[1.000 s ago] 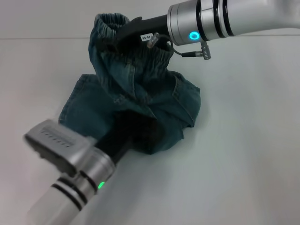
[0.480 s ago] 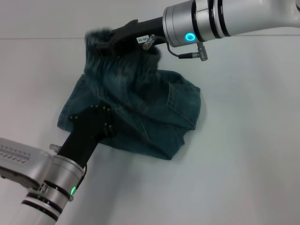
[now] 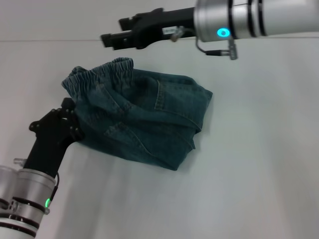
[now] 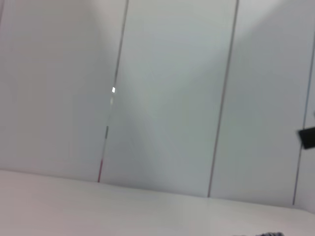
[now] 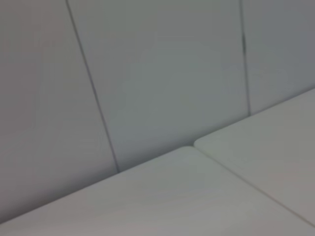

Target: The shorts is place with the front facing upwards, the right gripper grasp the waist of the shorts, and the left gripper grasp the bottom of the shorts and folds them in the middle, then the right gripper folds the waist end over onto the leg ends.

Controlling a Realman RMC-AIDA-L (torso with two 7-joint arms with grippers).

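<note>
The shorts (image 3: 144,112) lie folded into a compact bundle in the middle of the white table (image 3: 259,164). The puckered waist (image 3: 99,73) sits on top at the bundle's far left corner. A rounded fold forms the right side, and I cannot make out the leg ends under the top layer. The right gripper (image 3: 112,31) hovers open and empty above the table, just beyond the waist and clear of the cloth. The left gripper (image 3: 70,110) is low at the bundle's left edge, right beside the denim below the waist. Both wrist views show mostly wall panels and bare table.
A grey panelled wall (image 3: 50,20) runs along the table's far edge.
The right gripper has carried the waist over to the left, laid it down, let go and risen. The left gripper has pulled back off the shorts to their left edge.
</note>
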